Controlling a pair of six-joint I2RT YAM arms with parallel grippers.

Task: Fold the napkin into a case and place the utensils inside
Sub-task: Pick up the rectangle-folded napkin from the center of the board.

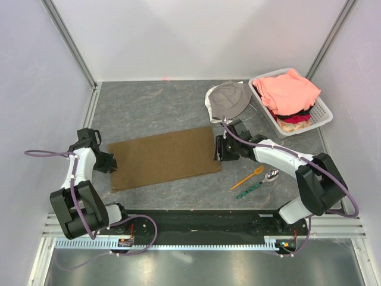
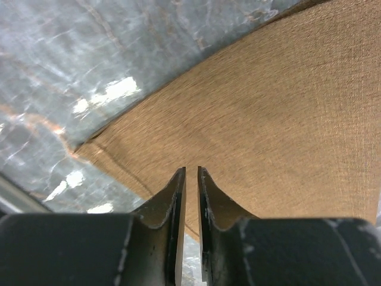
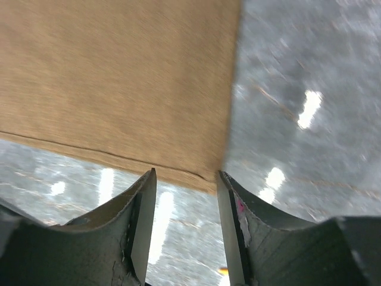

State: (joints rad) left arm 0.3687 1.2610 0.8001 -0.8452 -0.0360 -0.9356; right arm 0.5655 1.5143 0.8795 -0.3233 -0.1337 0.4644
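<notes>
Lying flat, the brown napkin [image 1: 164, 157] forms a long rectangle.

We see the napkin [image 1: 164, 156] spread flat between both sets of fingers, the left gripper [image 1: 110, 162] and right gripper [image 1: 219, 149] at its ends. The utensils [image 1: 253, 182] lie near the right fingers.

No legible text, label or number anywhere

We see a plain brown napkin [image 1: 164, 157] and a grey marbled table [image 1: 155, 107]. The fork [image 1: 249, 177] is orange, the spoon's handle green with dark marks. The hat [image 1: 229, 98] is grey, the basket [image 1: 322, 108] white, the clothes [image 1: 290, 89] salmon-pink.
</notes>
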